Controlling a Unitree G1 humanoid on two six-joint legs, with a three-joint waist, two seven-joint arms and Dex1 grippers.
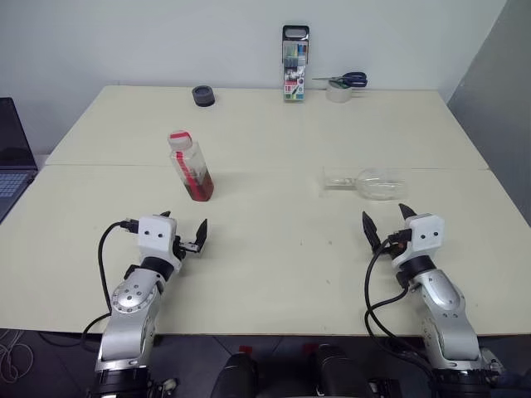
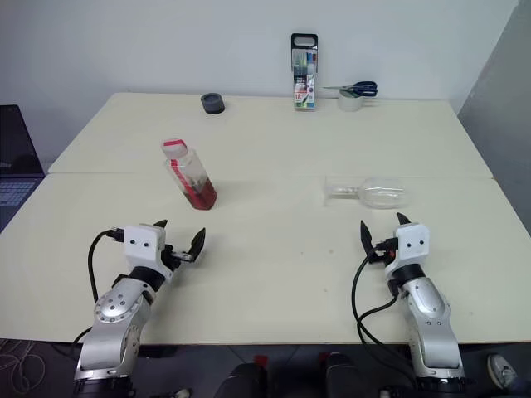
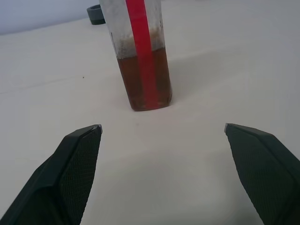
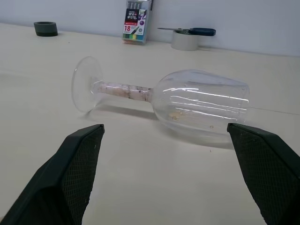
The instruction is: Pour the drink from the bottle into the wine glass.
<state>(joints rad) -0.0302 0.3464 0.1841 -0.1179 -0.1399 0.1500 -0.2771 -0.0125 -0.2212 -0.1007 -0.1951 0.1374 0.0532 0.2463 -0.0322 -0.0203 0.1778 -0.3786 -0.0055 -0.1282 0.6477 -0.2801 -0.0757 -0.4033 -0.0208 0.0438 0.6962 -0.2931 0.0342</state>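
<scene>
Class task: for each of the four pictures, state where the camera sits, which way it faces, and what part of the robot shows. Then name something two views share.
Left eye: on the head, looking forward and down over the table; both arms show, left gripper and right gripper open.
Right eye: beside it, same scene.
Left wrist: looks along its fingers at the upright bottle.
Right wrist: looks along its fingers at the wine glass lying on its side.
Shared: both wrist views show the dark ring.

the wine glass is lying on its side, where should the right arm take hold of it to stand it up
Probably at the thin stem of the clear stemmed wine glass. It lies with its foot toward the bottle side and its rounded bowl pointing away. The open right end effector sits just in front, so come straight forward; the bowl looks wide and slippery.
</scene>
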